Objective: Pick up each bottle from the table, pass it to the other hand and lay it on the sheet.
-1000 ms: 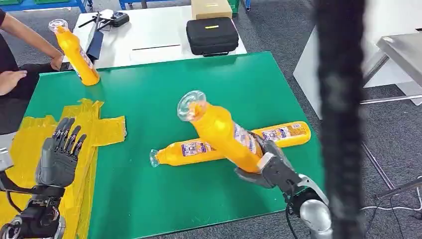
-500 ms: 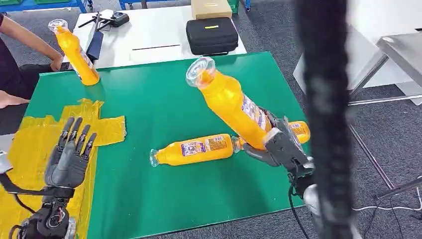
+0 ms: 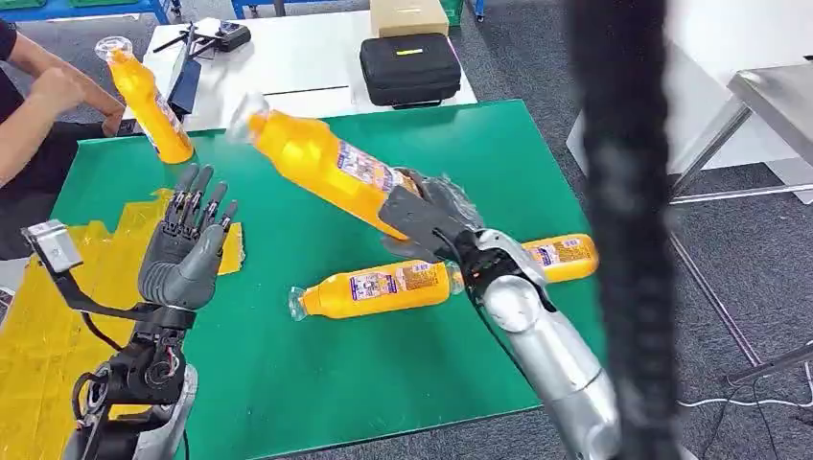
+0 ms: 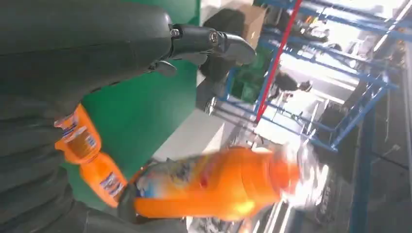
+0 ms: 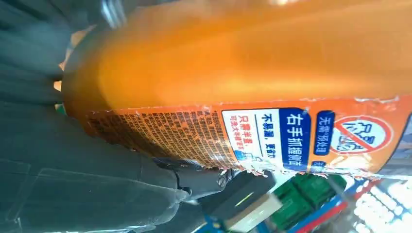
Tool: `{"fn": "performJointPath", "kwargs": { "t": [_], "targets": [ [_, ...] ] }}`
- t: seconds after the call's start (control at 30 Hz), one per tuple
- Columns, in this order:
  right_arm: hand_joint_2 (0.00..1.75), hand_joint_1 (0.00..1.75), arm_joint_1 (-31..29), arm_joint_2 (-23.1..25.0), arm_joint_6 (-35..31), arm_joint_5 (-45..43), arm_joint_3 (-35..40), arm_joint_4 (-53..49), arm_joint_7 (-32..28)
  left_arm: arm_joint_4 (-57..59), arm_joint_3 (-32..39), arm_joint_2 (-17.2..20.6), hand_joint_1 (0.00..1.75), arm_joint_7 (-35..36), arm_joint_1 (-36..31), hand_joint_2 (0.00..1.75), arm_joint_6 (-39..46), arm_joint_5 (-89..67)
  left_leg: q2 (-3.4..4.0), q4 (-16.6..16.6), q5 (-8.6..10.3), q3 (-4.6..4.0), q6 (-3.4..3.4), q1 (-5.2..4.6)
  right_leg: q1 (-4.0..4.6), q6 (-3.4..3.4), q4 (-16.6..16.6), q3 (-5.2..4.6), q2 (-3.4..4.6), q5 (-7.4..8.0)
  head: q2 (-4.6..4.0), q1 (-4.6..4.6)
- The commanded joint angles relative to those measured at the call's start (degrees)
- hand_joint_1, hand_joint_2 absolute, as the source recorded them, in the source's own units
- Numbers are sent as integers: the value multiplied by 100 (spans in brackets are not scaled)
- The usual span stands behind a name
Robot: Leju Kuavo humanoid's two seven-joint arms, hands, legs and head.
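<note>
Right hand [image 3: 427, 216] grips bottle [image 3: 321, 158] above green table [image 3: 288, 383]; left hand [image 3: 187, 254] spread, empty.

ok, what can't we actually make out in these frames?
- Held bottle: cap blurred by motion in head and left wrist views.
- Right robot hand: fingers behind the bottle hidden in head view.
- Far lying bottle: middle hidden by the right arm.
- Table: right edge covered by a dark blurred strip.
</note>
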Motion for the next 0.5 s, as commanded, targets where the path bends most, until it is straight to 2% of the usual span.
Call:
{"fn": "performJointPath", "kwargs": {
  "t": [0.03,0.2,0.23,0.5],
  "targets": [
    [175,175,-1088,562,-26,59,822,1538,20,205,-534,-133,0,-18,-430,175,297,-228,14,3,-7,10,-11,0,0,1,4,7,7,-4,0,0],
    [175,175,-1072,510,-33,46,867,1493,27,214,-554,-99,0,-34,-429,175,337,-254,0,2,-4,4,-10,0,1,0,3,3,-3,-4,0,2],
    [175,175,-1091,514,-20,21,931,1511,39,230,-630,-66,0,-138,-477,175,658,-764,3,7,-10,11,-15,2,3,0,6,11,-3,-9,0,2],
    [175,175,-1213,814,-219,46,1297,1696,29,254,-809,-325,0,79,-761,175,1209,-577,-1,12,-12,6,-20,3,3,-2,10,7,-8,-12,0,2]
  ]
}}
